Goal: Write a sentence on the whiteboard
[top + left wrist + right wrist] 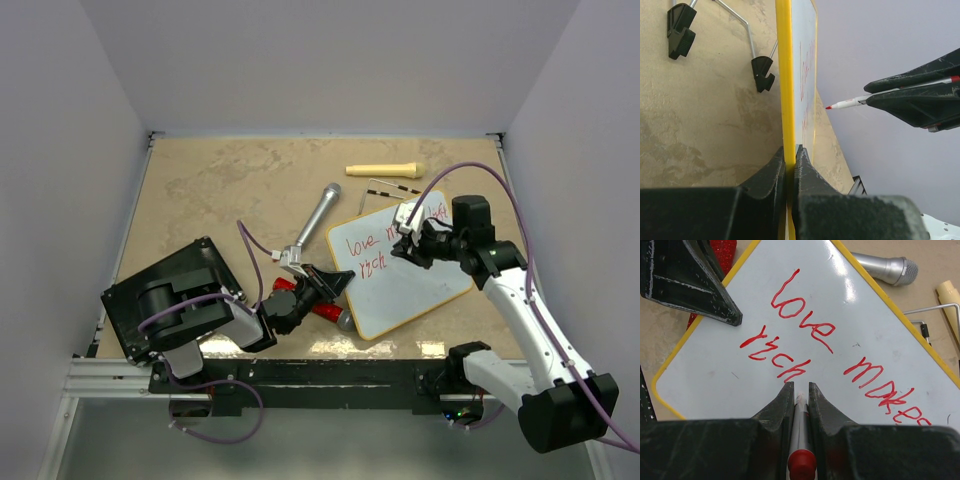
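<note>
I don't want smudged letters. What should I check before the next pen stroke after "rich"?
1. Left claw shut on whiteboard frame: ok.
2. Right claw shut on marker: ok.
3. Marker tip uncapped: ok.
4. Tip touching whiteboard: not ok, a gap shows in the left wrist view.
5. Bare space after "rich" in the sentence: ok.
</note>
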